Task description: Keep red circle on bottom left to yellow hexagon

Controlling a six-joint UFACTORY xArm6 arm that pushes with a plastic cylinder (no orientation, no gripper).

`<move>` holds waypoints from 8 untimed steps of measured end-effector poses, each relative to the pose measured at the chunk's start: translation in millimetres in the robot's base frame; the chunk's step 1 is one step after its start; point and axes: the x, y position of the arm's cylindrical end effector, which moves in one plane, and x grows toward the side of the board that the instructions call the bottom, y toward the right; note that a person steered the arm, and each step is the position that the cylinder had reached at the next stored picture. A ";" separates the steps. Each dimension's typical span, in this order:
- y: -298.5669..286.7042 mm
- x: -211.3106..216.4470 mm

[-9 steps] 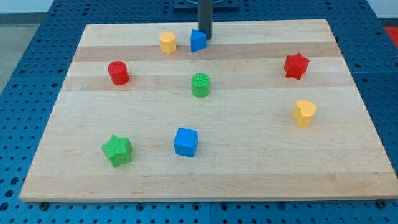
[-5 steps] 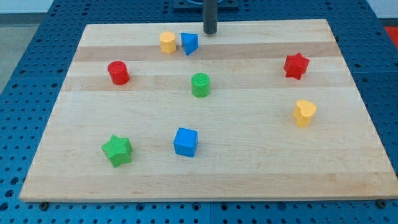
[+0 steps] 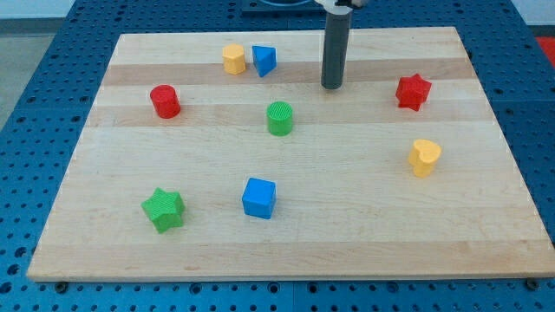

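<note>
now my tip (image 3: 331,87) near green cylinder (image 3: 279,118)

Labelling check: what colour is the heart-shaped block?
Yellow heart-shaped block, camera view, the view's right.

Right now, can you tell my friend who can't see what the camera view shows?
My tip rests on a wooden board, touching no block. The red circle sits lower left of the yellow hexagon, which has a blue triangle beside it. Also scattered: green circle, red star, yellow heart, blue cube, green star.
</note>
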 end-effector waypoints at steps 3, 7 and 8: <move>-73.5 0.0; -163.7 -0.1; -189.1 -0.1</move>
